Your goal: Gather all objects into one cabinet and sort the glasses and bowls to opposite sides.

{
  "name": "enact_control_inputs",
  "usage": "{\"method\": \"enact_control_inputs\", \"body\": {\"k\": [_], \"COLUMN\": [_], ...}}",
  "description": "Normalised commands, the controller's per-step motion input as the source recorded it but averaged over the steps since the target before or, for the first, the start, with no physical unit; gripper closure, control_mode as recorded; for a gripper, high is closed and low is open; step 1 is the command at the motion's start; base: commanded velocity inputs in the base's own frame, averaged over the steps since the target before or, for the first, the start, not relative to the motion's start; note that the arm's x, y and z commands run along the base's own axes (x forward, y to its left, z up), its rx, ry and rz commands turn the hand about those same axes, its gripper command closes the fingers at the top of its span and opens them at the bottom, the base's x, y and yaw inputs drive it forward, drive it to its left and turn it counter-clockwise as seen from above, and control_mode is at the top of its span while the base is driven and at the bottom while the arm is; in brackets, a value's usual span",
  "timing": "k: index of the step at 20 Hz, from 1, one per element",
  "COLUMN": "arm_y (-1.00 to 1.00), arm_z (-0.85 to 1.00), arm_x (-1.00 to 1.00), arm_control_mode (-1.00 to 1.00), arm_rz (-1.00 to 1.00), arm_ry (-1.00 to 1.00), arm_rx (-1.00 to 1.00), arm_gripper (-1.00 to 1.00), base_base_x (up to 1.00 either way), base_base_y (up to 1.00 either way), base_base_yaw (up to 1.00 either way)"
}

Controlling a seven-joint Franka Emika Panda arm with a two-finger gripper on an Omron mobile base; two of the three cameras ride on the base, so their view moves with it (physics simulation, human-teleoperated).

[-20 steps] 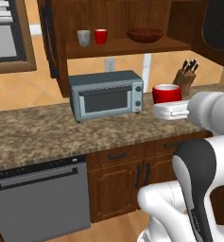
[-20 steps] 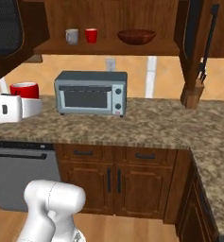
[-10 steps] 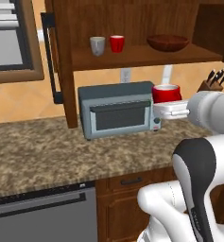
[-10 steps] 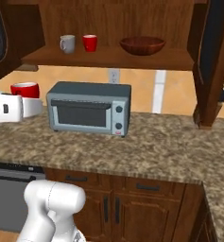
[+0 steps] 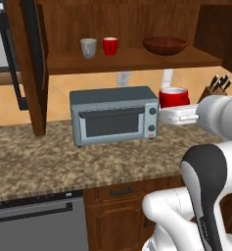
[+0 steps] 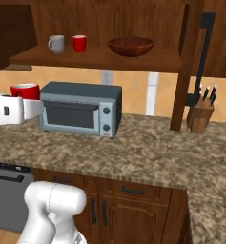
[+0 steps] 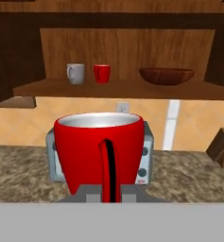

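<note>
Hand view: I see a red cup (image 7: 99, 152) upright right in front of my camera, its handle facing me and running top to bottom, mouth up.
Gripper: my gripper (image 5: 178, 113) is clamped shut on that red cup by its handle; the cup is held just beyond the fingers, above the granite counter (image 5: 49, 164).
Left base view, shelf from left: grey cup (image 5: 88, 48), then a second red cup (image 5: 110, 46) just beside it, then the dark brown bowl (image 5: 165, 45) well apart to the right.
Orientation on shelf: both cups stand upright, the bowl sits rim up, all on the one shelf of the wooden wall cabinet (image 5: 132, 61).
Held cup against shelf: I have it lower than the shelf, beside the right end of the toaster oven (image 5: 115, 115).
Right base view: held cup at the far left, left of the toaster oven; knife block (image 6: 201, 114) at the far right.
</note>
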Motion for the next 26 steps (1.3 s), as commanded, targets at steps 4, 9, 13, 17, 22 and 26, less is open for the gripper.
{"method": "enact_control_inputs", "body": {"k": [4, 9, 13, 17, 22, 26], "arm_y": [0.00, 0.00, 0.00, 0.00, 0.00, 0.00], "arm_z": [0.00, 0.00, 0.00, 0.00, 0.00, 0.00], "arm_x": [0.00, 0.00, 0.00, 0.00, 0.00, 0.00], "arm_control_mode": [1.00, 1.00, 1.00, 1.00, 1.00, 1.00], "arm_rz": [0.00, 0.00, 0.00, 0.00, 0.00, 0.00], "arm_ry": [0.00, 0.00, 0.00, 0.00, 0.00, 0.00], "arm_rx": [0.00, 0.00, 0.00, 0.00, 0.00, 0.00], "arm_gripper": [1.00, 1.00, 1.00, 1.00, 1.00, 1.00], "base_base_x": [0.76, 0.62, 0.18, 0.00, 0.24, 0.61], "base_base_y": [0.00, 0.01, 0.00, 0.01, 0.00, 0.00], "base_base_yaw": [0.17, 0.18, 0.14, 0.02, 0.00, 0.00]}}
